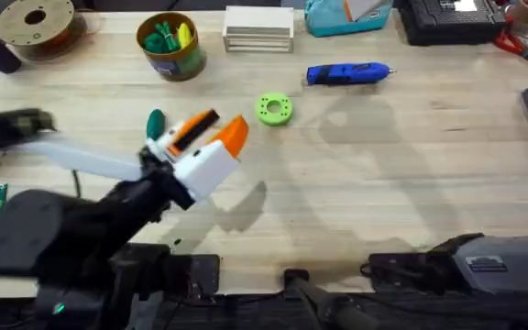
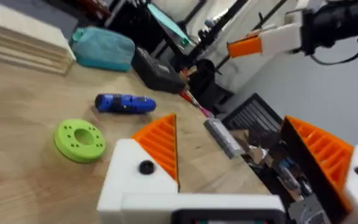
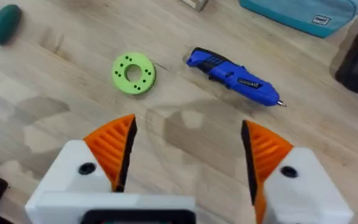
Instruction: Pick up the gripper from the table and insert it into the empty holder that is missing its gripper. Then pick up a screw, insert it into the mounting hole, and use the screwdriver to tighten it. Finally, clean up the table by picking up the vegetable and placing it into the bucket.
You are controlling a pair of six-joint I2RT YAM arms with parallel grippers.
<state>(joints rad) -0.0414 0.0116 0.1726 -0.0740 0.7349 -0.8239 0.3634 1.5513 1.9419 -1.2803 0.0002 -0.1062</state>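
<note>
Both grippers stand wide open and empty: the left gripper (image 1: pixel 214 137) raised above the table (image 1: pixel 383 192) beside the dark green vegetable (image 1: pixel 155 121), the right gripper (image 3: pixel 188 155) away from the blue screwdriver (image 3: pixel 235 78) and a green ring-shaped disc (image 3: pixel 133 73). The left arm partly covers the vegetable overhead, stretching forward from lower left. The bucket (image 1: pixel 171 46) sits at the far edge.

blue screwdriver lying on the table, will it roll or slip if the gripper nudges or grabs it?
The screwdriver lies on its side on the bare table and its body looks cylindrical, so a sideways nudge would probably roll it. It looks rigid, likely fairly dense for its size. The casing appears smooth plastic, so it may slip; the thin metal bit seems the vulnerable end.
</note>
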